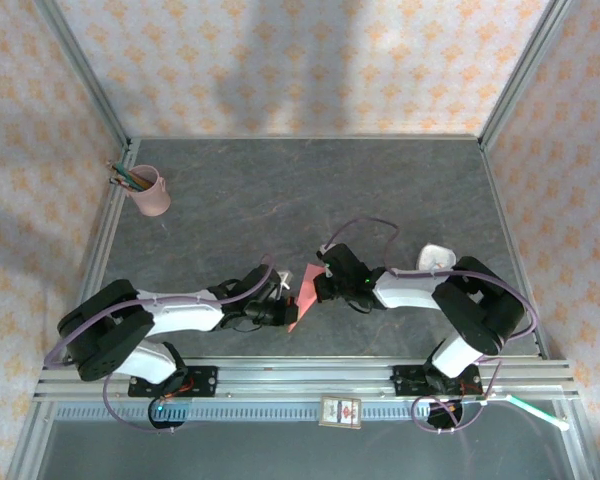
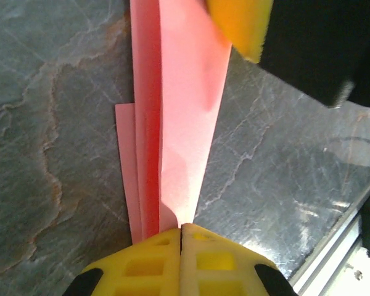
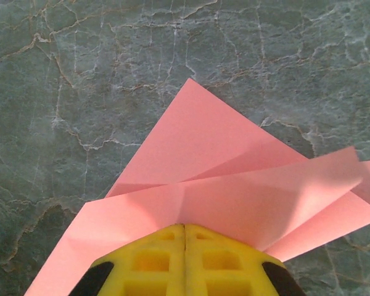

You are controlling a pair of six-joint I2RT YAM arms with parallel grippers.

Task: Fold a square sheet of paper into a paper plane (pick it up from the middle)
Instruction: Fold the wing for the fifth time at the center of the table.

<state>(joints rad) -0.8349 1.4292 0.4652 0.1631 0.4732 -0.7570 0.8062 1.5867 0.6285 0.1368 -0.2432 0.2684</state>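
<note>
A late fold is judged to be in hand; next, the layers would need pressing flat along the crease. The left gripper (image 2: 181,229) is clenched on the narrow end of the paper (image 2: 185,123). The right gripper (image 3: 185,228) is clamped on its opposite edge, over the table (image 1: 380,190).
</note>
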